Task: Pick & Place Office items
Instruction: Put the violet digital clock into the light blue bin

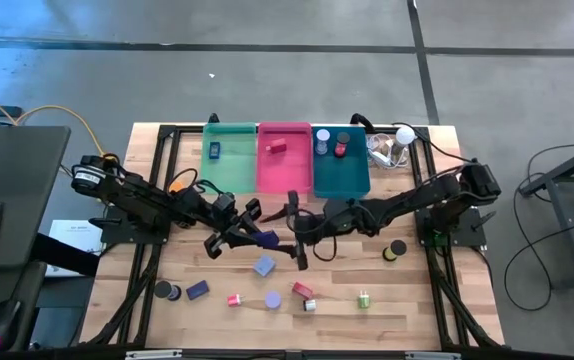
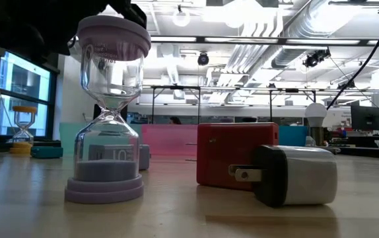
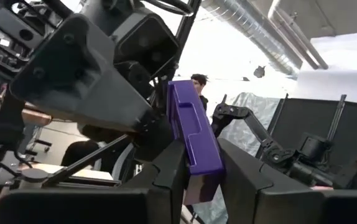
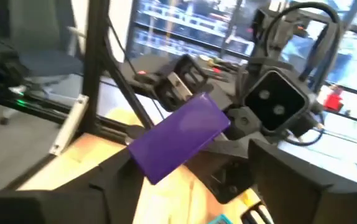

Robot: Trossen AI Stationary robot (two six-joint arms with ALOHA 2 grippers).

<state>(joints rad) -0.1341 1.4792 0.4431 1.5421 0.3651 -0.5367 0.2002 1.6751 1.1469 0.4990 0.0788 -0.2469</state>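
Handover: left gripper (image 3: 194, 180) clamps the purple block (image 3: 191, 134) mid-table.
Right gripper (image 4: 185, 186): jaws spread, block between them, unheld.
Tip: withdraw the right straight back before the left moves.

- The surface (image 1: 407, 300) is pale wood planking, matt, with visible grain.
- The purple block (image 3: 191, 134) looks like smooth moulded plastic with a soft sheen.
- The hourglass (image 2: 108, 109) has clear glossy glass bulbs and matt lavender plastic caps.
- The red box (image 2: 232, 155) is matt, beside a glossy white and black plug adapter (image 2: 295, 174) with metal prongs.
- The bins (image 1: 285, 158) look like smooth plastic.
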